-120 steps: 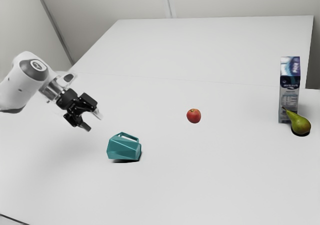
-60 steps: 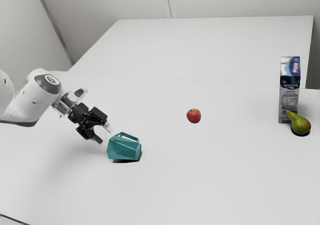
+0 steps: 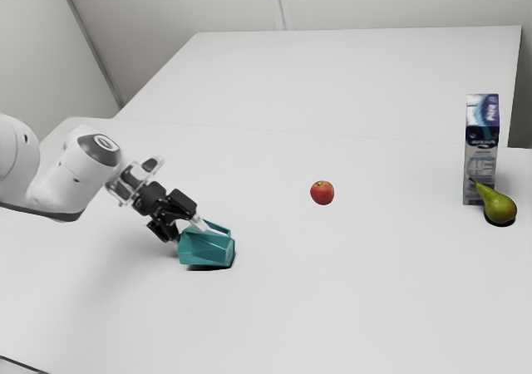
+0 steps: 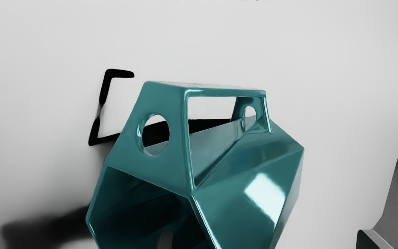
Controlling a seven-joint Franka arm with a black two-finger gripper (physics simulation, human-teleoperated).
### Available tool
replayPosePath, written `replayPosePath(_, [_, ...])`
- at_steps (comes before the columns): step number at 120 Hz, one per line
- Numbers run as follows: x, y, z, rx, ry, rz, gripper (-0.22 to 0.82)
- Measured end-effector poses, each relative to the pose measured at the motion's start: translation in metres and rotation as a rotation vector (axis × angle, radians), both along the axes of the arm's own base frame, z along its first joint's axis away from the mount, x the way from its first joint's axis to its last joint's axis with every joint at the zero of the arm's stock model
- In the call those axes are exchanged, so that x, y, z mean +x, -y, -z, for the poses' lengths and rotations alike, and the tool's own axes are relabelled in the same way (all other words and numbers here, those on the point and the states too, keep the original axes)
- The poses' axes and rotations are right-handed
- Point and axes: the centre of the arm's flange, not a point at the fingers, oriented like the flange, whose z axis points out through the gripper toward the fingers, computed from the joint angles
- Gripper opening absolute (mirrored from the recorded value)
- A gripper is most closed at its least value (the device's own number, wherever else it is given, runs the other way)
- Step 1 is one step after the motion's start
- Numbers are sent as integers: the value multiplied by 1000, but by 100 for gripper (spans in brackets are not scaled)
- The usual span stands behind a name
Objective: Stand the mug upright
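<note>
Pale walls (image 3: 399, 0) rise behind a broad white tabletop (image 3: 332, 307), and on that top, toward the exterior view's left, the teal faceted mug (image 3: 206, 248) lies on its side. Its mouth faces the gripper (image 3: 189, 230) and its angular handle (image 4: 226, 92) is uppermost (a handle with round holes cut through its ends, oddly enough). Well apart from it is a red apple (image 3: 322, 193); farther toward the exterior view's right, a green pear (image 3: 499, 206) sits by the foot of an upright drink carton (image 3: 481, 150).

The step in hand looks to be taking hold of the mug by its wall. The fingers are spread and grasp nothing: one fingertip (image 4: 165, 240) shows at the dark mouth, the other stands outside, off the mug's flank. The next move likely calls for easing in a little, closing on the wall, then lifting and turning the mouth upward; a shallow bite could let the mug swing or slip.

The arm (image 3: 75, 174) reaches in low from the exterior view's left, its hand slanting down toward the mouth.
</note>
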Motion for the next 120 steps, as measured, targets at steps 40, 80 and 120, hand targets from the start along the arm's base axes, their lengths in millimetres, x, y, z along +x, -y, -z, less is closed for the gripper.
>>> replayPosePath(40, [6,15,-8,-11,29,7,21])
replayPosePath(80, [9,22,-18,-1,41,19,-11])
replayPosePath(120, [13,27,-30,25,45,30,-16])
